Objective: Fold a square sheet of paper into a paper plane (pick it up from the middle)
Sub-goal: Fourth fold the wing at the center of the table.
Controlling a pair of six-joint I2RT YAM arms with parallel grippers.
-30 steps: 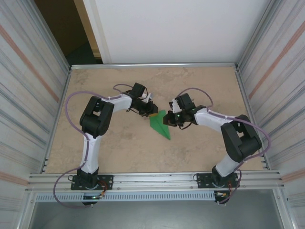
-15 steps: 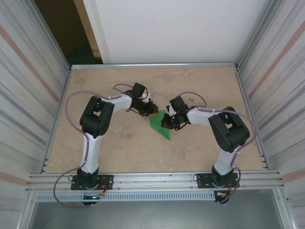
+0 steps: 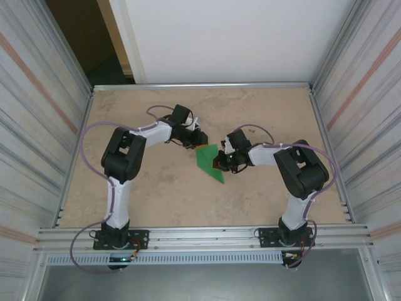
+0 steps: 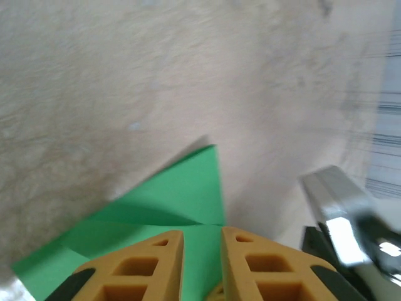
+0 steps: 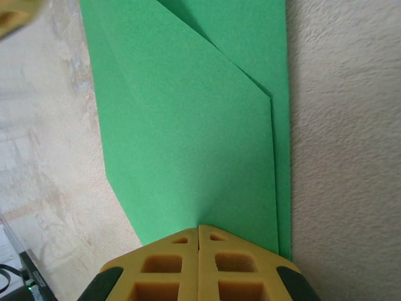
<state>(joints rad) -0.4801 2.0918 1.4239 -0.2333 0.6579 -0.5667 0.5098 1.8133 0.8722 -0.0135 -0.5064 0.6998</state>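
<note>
Green folded paper (image 3: pixel 208 162) lies slantwise, narrow tip pointing near-right.

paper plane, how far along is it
Done: the green sheet is already folded into layered flaps with a pointed end. In hand: the shut right tool rests at its edge; the left tool sits at another corner, jaws slightly apart. Still to do: no centre ridge or wings yet.

Right gripper (image 3: pixel 218 164) has moved down onto the green paper's (image 3: pixel 208 162) right edge, elbow drawn inward; left gripper (image 3: pixel 198 139) has shifted slightly farther back.
</note>
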